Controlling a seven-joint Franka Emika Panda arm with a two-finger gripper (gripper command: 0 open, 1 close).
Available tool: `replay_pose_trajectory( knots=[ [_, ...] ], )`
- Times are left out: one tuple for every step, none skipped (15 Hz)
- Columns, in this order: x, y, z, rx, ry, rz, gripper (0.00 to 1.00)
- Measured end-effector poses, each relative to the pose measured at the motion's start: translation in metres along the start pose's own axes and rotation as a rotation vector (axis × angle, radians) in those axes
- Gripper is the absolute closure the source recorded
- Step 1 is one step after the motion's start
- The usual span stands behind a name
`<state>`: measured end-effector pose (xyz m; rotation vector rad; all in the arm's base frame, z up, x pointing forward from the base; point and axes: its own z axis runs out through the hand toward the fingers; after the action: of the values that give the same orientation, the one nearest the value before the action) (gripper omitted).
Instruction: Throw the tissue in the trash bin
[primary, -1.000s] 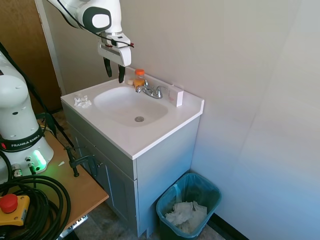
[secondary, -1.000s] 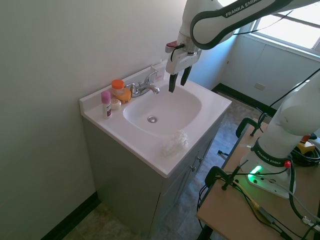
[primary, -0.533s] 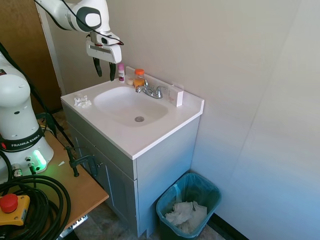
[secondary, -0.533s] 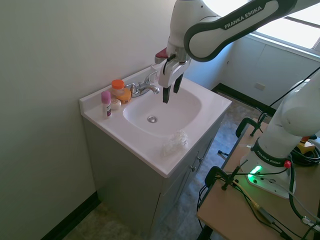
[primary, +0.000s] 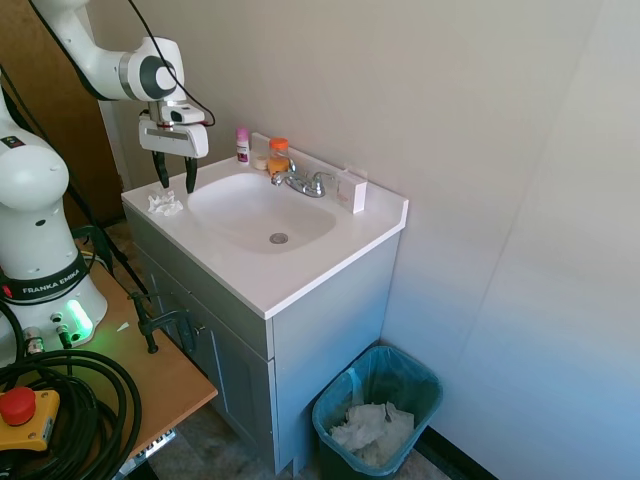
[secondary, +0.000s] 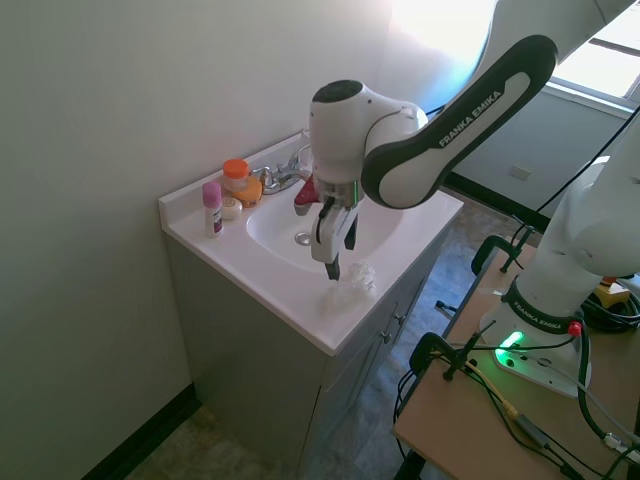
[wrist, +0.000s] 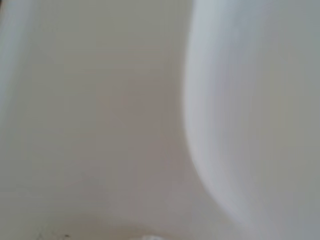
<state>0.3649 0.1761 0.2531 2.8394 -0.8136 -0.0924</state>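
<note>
The tissue (primary: 165, 204), a small crumpled white wad, lies on the left corner of the white sink counter (primary: 300, 275); the second exterior view has the tissue (secondary: 358, 279) at the counter's front edge. My gripper (primary: 175, 184) hangs open just above and slightly behind it, fingers pointing down, nothing between them. Seen from the other side, my gripper (secondary: 334, 262) stands right beside the wad. The teal trash bin (primary: 432, 388) stands on the floor to the right of the cabinet, with a heap of crumpled white paper inside. The wrist view is a blur of white counter and basin.
The sink basin (primary: 255, 212) with a chrome faucet (primary: 300, 182) takes up the counter's middle. A pink-capped bottle (primary: 242, 144), an orange-capped bottle (primary: 278, 156) and a white box (primary: 351, 190) stand along the back wall. A wooden table (primary: 150, 370) sits beside the cabinet.
My gripper has swung from above the basin to the counter's left corner and come down close to the tissue. It stayed open throughout.
</note>
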Motion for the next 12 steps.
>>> replay_pose_trajectory(
  knots=[
    [-0.005,0.001,0.008,-0.009,-0.006,0.000,0.00],
    [-0.009,0.003,0.015,-0.013,-0.010,0.002,0.00],
    [-0.012,0.006,0.019,-0.016,-0.012,0.004,1.00],
    [-0.012,0.008,0.021,-0.016,-0.014,0.006,1.00],
    [-0.013,0.009,0.024,-0.013,-0.014,0.014,1.00],
    [-0.014,0.010,0.025,-0.007,-0.012,0.021,1.00],
    [-0.014,0.010,0.025,-0.005,-0.011,0.026,1.00],
    [-0.014,0.010,0.025,-0.005,-0.012,0.033,1.00],
    [-0.014,0.010,0.025,-0.005,-0.010,0.045,1.00],
    [-0.014,0.009,0.025,-0.004,-0.009,0.060,1.00],
    [-0.014,0.008,0.025,-0.002,-0.009,0.072,1.00],
    [-0.014,0.008,0.025,0.000,-0.009,0.080,1.00]
  ],
)
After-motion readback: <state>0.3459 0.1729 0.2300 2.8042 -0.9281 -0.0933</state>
